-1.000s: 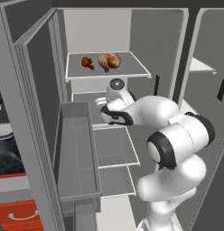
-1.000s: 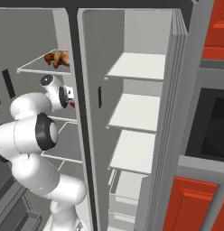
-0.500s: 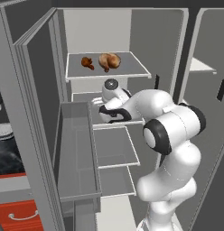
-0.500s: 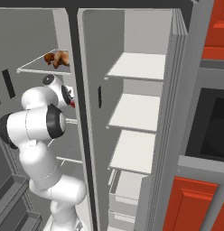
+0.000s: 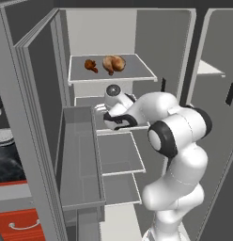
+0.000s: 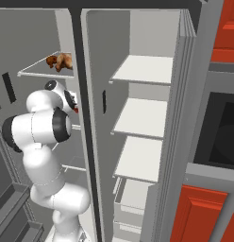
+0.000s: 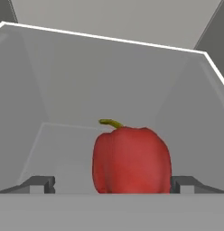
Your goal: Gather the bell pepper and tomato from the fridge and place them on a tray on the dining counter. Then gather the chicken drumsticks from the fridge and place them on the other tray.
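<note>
A red bell pepper (image 7: pixel 132 160) with a yellow-green stem stands on a pale shelf inside the fridge (image 5: pixel 38 94). My gripper (image 7: pixel 113 184) is open, with one fingertip on each side of the pepper; the left tip stands clear of it and the right tip sits at its edge. In the left base view the arm reaches onto the second shelf, gripper (image 5: pixel 100 111) near the left wall. Two chicken drumsticks (image 5: pixel 103 64) lie on the shelf above, also seen as drumsticks (image 6: pixel 60 60) from the right. The tomato, the trays and the dining counter are out of view.
The open left door's deep grey bin (image 5: pixel 81 160) stands close beside the arm. The right door's white shelves (image 6: pixel 142 68) hang open on the other side. Red drawer cabinets (image 5: pixel 19 226) sit low left, red cabinets (image 6: pixel 204 212) and a dark oven (image 6: pixel 222 132) to the right.
The arm has stretched farther into the second shelf, the hand moving left and deeper into the fridge. The gripper has stayed open.
</note>
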